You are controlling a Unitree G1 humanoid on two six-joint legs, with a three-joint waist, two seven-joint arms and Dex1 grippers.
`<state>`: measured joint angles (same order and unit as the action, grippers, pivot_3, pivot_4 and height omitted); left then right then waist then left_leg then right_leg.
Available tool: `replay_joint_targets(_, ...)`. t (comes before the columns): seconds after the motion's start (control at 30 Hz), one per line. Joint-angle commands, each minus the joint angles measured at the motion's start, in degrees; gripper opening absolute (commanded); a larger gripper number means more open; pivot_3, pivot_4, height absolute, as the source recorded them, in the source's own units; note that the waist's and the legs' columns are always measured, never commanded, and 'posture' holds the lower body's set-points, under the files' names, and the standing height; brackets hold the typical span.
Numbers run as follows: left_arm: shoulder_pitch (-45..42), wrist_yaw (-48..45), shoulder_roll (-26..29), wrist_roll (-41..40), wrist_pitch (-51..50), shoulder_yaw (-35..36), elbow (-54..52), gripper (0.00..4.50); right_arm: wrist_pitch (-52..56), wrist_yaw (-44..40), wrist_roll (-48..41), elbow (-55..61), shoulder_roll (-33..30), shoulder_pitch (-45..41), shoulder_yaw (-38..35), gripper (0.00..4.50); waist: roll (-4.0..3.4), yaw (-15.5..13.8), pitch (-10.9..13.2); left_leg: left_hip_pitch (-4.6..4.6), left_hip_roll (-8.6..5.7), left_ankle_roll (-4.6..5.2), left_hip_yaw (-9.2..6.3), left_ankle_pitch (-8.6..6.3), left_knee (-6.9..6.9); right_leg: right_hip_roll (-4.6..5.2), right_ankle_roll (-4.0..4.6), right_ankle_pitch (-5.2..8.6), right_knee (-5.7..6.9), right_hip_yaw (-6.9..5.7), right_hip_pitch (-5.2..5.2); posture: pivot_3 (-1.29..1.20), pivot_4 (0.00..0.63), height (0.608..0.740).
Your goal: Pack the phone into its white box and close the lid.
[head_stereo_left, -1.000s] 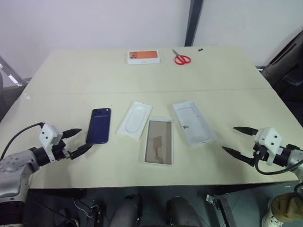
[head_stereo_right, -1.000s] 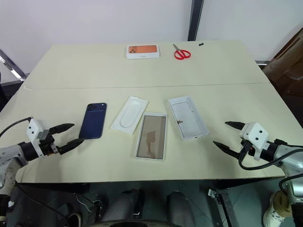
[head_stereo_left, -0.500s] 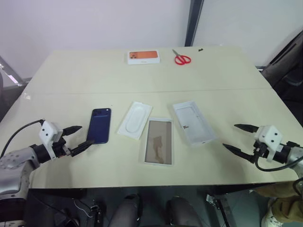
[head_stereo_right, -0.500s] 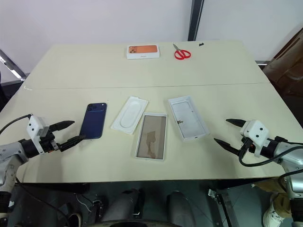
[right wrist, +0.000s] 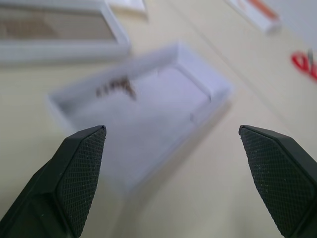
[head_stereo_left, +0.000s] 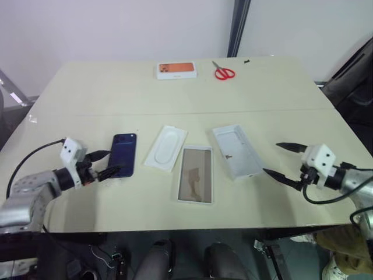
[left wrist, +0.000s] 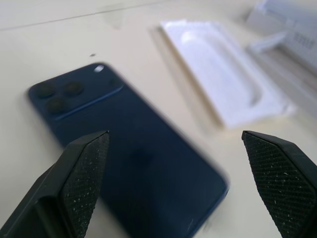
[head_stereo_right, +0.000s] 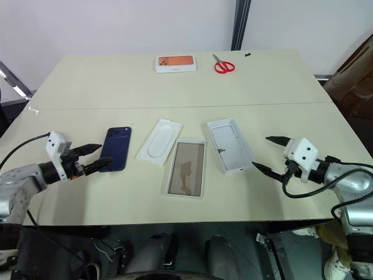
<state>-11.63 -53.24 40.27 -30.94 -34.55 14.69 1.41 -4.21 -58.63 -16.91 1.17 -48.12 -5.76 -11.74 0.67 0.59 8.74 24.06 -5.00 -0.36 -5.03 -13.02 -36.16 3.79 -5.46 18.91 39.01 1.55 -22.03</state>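
Left eye view: left gripper (head_stereo_left: 108,163), jaws apart, just beside the phone (head_stereo_left: 123,154) on the worktop (head_stereo_left: 116,93). Right gripper (head_stereo_left: 280,160), jaws apart, near the lid (head_stereo_left: 236,151); white box (head_stereo_left: 196,174) lies between.

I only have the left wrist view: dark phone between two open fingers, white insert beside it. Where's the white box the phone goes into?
Observer: The white box lies open on the table, on the far side of the insert from the phone; its floor is shiny and brownish.
Operator: And the lid?
Observer: The lid lies inside up, to the right of the box, with the right gripper open just beyond it.
Operator: Is my left gripper touching the phone?
Observer: The left gripper sits at the phone's near left edge, fingers spread; whether it touches, I can't tell.
Operator: Anything else around?
Observer: A white box with an orange picture and red scissors at the far edge.
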Motion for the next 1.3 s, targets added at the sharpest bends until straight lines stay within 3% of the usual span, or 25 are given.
replay_joint_targets(0.03,-6.41,3.3,-1.69,-5.55,-11.13,-0.66,-0.71,4.49,-0.48,0.43,1.64,4.62,0.95,-3.13,3.57,4.5,0.03,-0.06,0.0,0.0,0.0,0.0,0.0,0.0,-0.02,0.0,0.0,0.0,0.01,-0.02,0.0,0.0,0.15,0.734)
replay_joint_targets(0.17,-12.75,3.43,-3.91,-5.17,-15.72,-4.38,5.08,4.49,-1.29,0.62,4.31,5.69,3.06,-7.18,8.9,4.5,0.03,0.07,-0.01,0.01,-0.01,-0.02,0.0,0.01,-0.05,-0.02,-0.01,0.0,0.02,-0.02,-0.02,0.0,0.15,0.734)
replay_joint_targets(0.27,-18.84,5.45,-6.97,-7.3,-20.93,-3.86,10.15,4.49,-1.14,1.36,4.96,4.5,4.49,-9.52,10.41,4.5,0.06,0.04,0.01,0.04,-0.01,-0.05,-0.01,0.04,-0.08,-0.05,-0.01,0.0,0.08,-0.02,-0.06,0.0,0.15,0.734)
replay_joint_targets(0.4,-23.08,5.93,-8.46,-4.43,-21.47,-6.24,15.44,4.49,-0.97,1.89,5.1,4.79,5.07,-9.33,10.76,4.5,0.07,0.04,0.01,0.21,-0.02,-0.32,-0.02,0.2,-0.16,-0.05,-0.01,0.0,0.08,-0.04,-0.18,0.0,0.15,0.734)
replay_joint_targets(0.57,-25.28,8.22,-8.46,0.64,-20.64,-10.38,18.38,4.49,-0.58,3.13,5.2,6.38,5.25,-7.42,10.44,4.5,0.08,0.05,0.01,0.23,-0.02,-0.38,-0.01,0.23,-0.14,-0.06,-0.01,0.0,0.09,-0.02,-0.21,0.0,0.15,0.734)
replay_joint_targets(0.83,-28.34,2.68,-10.32,-4.14,-30.95,-9.99,23.93,4.49,0.42,4.97,5.24,8.19,5.21,-6.39,10.16,4.5,0.07,-0.05,0.0,0.23,-0.02,-0.37,-0.02,0.23,-0.18,-0.06,-0.01,0.0,0.12,-0.02,-0.2,0.0,0.15,0.734)
replay_joint_targets(1.13,-28.21,3.42,-13.2,-6.84,-37.7,-5.64,28.05,4.49,0.78,5.47,5.46,8.56,4.97,-6.77,10.37,4.5,0.07,0.05,-0.01,0.23,-0.03,-0.38,-0.02,0.24,-0.21,-0.06,-0.01,0.0,0.13,-0.03,-0.2,0.0,0.15,0.734)
replay_joint_targets(1.23,-27.25,3.77,-13.43,-6.97,-38.23,-5.02,26.97,3.38,0.45,5.38,5.58,8.24,4.84,-6.76,10.32,4.5,0.07,0.04,-0.01,0.23,-0.03,-0.38,-0.02,0.24,-0.21,-0.06,-0.01,0.0,0.13,-0.02,-0.2,0.0,0.15,0.734)
replay_joint_targets(1.3,-26.79,3.98,-13.0,-6.78,-38.28,-4.62,26.67,3.38,0.25,5.35,5.68,8.11,4.8,-6.68,10.31,4.5,0.07,0.05,-0.01,0.23,-0.02,-0.39,-0.03,0.24,-0.21,-0.06,-0.01,0.0,0.14,-0.03,-0.21,0.0,0.15,0.734)
